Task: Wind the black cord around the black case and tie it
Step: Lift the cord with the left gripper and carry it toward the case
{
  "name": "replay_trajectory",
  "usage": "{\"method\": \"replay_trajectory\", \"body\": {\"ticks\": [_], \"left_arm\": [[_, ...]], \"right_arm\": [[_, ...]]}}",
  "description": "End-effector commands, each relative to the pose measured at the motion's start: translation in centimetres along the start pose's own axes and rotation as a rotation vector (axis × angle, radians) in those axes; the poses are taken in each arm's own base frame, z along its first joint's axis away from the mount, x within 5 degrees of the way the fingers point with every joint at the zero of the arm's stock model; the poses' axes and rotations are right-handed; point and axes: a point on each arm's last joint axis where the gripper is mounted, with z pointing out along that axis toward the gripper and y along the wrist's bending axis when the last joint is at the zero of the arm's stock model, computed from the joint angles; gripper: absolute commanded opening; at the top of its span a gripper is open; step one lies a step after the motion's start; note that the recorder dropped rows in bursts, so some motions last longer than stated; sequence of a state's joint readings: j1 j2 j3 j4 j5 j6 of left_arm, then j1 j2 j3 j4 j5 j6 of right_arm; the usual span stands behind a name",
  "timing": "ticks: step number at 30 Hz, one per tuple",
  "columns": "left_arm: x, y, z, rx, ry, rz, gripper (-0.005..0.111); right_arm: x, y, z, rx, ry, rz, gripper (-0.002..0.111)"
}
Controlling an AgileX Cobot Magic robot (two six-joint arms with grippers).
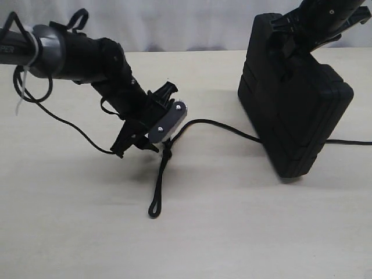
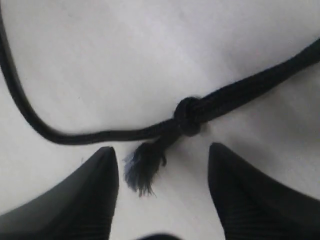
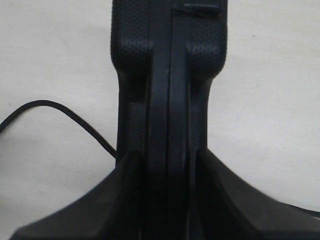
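The left arm reaches in from the left edge of the exterior view and slopes down toward the middle of the tabletop (image 1: 70, 221), with a thin glossy cable (image 1: 64, 123) sagging beneath it. The left hand (image 2: 161, 149) sits low over the surface with its two fingers (image 2: 95, 190) spread apart and holding nothing. The left wrist view shows the end of the black cord (image 1: 215, 124) lying flat on the tabletop in the gap between those fingers. Its frayed tip (image 2: 142, 170) points back toward the hand, and a tight knot (image 2: 189, 116) lies just beyond the fingertips. Neither finger touches the cord.

From the knot, a doubled stretch of cord runs toward the near edge of the tabletop and ends in a small closed loop (image 1: 154, 208). A single strand leaves the same spot, arcs to the right across the bare surface and reaches the left side of the black case (image 1: 302, 110). The strand shows again on the case's far side and carries on to the right edge of the view. Whether it passes under or behind the case cannot be told.

The case stands tilted on one lower corner, leaning to the right. The right hand (image 3: 167, 155) comes down from the top right corner and is clamped on the case's upper edge. The right wrist view shows one finger pressed against each face of the case, on either side of the seam.
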State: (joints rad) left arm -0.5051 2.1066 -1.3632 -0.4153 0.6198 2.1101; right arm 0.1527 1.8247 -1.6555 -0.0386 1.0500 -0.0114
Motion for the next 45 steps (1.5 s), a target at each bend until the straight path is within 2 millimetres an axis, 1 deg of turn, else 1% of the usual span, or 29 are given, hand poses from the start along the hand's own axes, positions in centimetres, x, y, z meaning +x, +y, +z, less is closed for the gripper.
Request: {"method": "replay_trajectory", "body": {"ticks": [1,4,8,9,12,14,20,23,27,32,35,39,42,43,45], "left_arm": [[-1.4,-0.5,1.5,0.057,0.047,0.182,0.053],[-1.9,-0.8,2.0,0.087,0.045,0.211,0.052],[-1.8,-1.1,2.6,0.098,0.041,0.205,0.052],[-1.8,-1.1,2.7,0.102,0.037,0.198,0.050],[-1.7,-1.5,3.6,0.123,0.031,0.162,0.038],[-1.8,-1.7,4.1,0.125,0.012,0.080,0.028],[-2.7,-1.1,4.4,0.065,-0.082,-0.285,0.000],[-2.9,-0.7,4.4,0.032,-0.111,-0.474,0.000],[-2.8,-0.3,4.4,-0.005,-0.109,-0.738,0.000],[-2.5,0.5,4.3,-0.083,-0.120,-0.932,0.000],[-2.3,1.5,3.9,-0.180,-0.159,-1.072,0.000],[-1.6,2.9,2.6,-0.346,-0.156,-1.171,0.000],[-1.2,3.5,1.6,-0.442,-0.133,-1.175,0.000],[-1.0,4.0,0.9,-0.504,-0.118,-1.174,0.000],[-0.9,4.5,0.1,-0.581,-0.098,-1.172,0.000]], "right_arm": [[-0.2,0.0,-0.4,0.006,-0.017,-0.009,0.034],[-0.2,0.0,-0.4,0.006,-0.017,-0.009,0.034],[-0.2,0.0,-0.4,0.006,-0.017,-0.009,0.034],[-0.2,0.0,-0.4,0.006,-0.017,-0.009,0.034],[-0.2,0.0,-0.4,0.006,-0.015,-0.009,0.034],[-0.2,0.0,-0.4,0.006,-0.015,-0.009,0.034],[-0.2,0.0,-0.4,0.006,-0.015,-0.011,0.034],[-0.2,0.0,-0.4,0.006,-0.015,-0.011,0.034],[-0.2,0.0,-0.4,0.006,-0.015,-0.011,0.034],[-0.2,0.0,-0.4,0.006,-0.015,-0.011,0.034],[-0.2,0.0,-0.4,0.006,-0.015,-0.011,0.034],[-0.2,0.0,-0.4,0.006,-0.015,-0.011,0.034],[-0.2,0.0,-0.4,0.006,-0.015,-0.011,0.034],[-0.2,0.0,-0.4,0.006,-0.015,-0.011,0.034],[-0.2,0.0,-0.4,0.006,-0.015,-0.011,0.034]]}}
